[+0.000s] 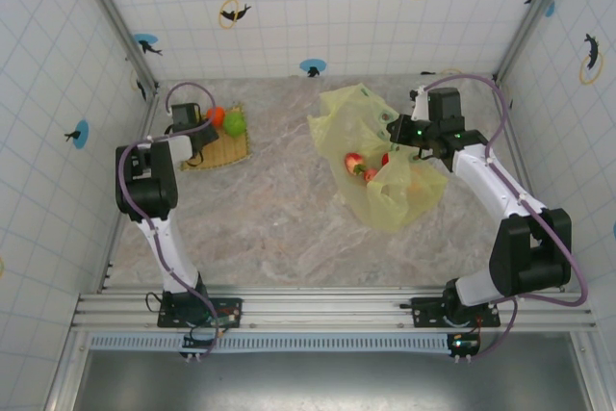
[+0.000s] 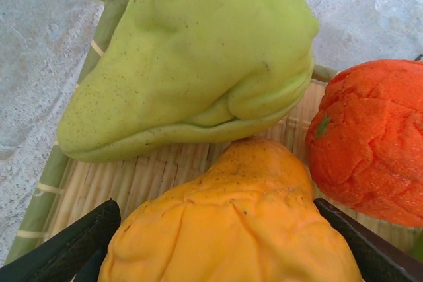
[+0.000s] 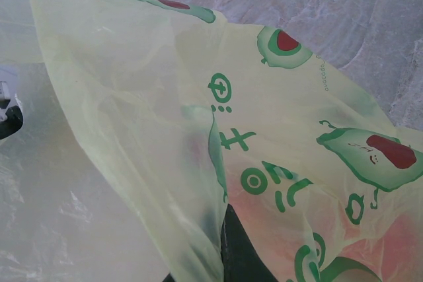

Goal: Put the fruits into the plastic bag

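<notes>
We have left jaws wide astride yellow-orange fruit on woven mat; green fruit just ahead, orange just beside. We close square on widest part, gently, clear of orange. Note right jaws clamped on plastic bag film.

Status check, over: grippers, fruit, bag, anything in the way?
Left gripper astride orange-yellow fruit on mat, grip unconfirmed. Right gripper shut on plastic bag edge. Green fruit and orange-red fruit crowd the pick.
</notes>
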Available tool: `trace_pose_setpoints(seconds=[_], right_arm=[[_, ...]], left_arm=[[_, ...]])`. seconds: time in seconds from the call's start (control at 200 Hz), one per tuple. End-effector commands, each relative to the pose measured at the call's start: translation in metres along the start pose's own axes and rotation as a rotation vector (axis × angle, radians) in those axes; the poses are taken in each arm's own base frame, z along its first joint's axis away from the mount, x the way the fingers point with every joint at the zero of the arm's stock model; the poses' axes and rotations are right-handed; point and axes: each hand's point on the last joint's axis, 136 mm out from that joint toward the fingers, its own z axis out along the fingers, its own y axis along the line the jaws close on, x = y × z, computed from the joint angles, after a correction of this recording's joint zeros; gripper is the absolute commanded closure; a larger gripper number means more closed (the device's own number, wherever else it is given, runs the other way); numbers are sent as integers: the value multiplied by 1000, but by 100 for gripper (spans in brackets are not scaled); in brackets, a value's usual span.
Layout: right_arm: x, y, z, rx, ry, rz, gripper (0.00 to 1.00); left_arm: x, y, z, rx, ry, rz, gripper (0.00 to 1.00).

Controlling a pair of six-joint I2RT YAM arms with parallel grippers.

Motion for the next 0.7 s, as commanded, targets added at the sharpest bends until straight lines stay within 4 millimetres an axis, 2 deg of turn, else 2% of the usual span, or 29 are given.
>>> trace_pose_setpoints(seconds=[0.0,0.165,0.305,0.455,0.47,0.52,0.691], right_arm=[[9,-7,1,20,24,-2,100],[9,-7,2,21,24,2,100],[7,-6,2,16,21,-1,100],[6,-5,2,12,20,-2,100],[6,-5,2,12,20,-1,100],[5,-4,2,10,19,-3,100],[5,-3,4,-7,21,5,100]], left_arm=[[-8,-3,4,13,-15,14,27],[-13,-6,-10,29,-37,-15,38],[-13,-7,-37,53,-60,-72,44],[-6,-11,-78,118,-80,-149,46],[2,-10,-82,122,-70,-153,46],[10,-13,-98,155,-67,-176,46],[38,-50,-163,330,-50,-162,46]])
